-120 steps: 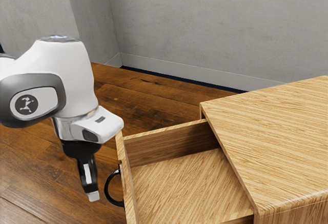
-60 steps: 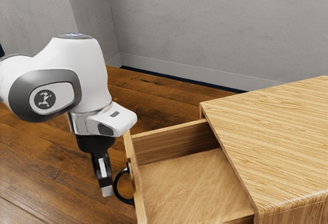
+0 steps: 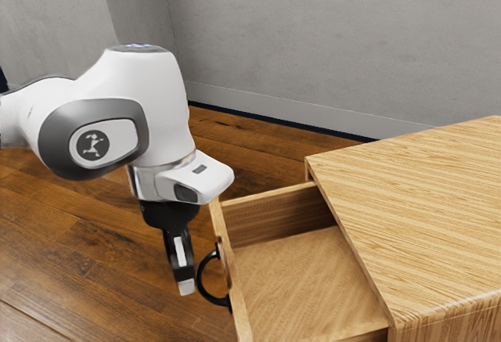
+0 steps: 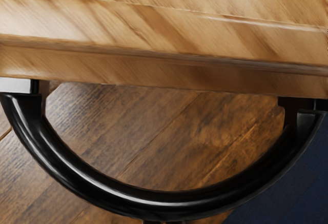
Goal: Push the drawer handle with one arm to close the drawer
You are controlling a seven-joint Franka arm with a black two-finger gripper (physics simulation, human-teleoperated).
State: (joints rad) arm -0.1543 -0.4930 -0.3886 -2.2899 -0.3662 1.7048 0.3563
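Moved: drawer, farther into cabinet, my fingers alongside | Handle: on drawer's front, just beside my fingers, cabinet side, arc bulging toward them | Finger state: spread or pressed together, I cannot tell | Push due: cabinetward

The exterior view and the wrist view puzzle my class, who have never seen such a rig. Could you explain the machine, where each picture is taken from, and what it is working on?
The machine is a single white robot arm ending in a black gripper. The exterior view comes from a camera at the arm's side; the wrist view comes from one on its hand, looking closely at a curved black handle. That handle is on the front of a drawer, which stands open from a wooden cabinet. The gripper is low beside the handle; whether they touch is hard to tell. Nothing seems to be carried.
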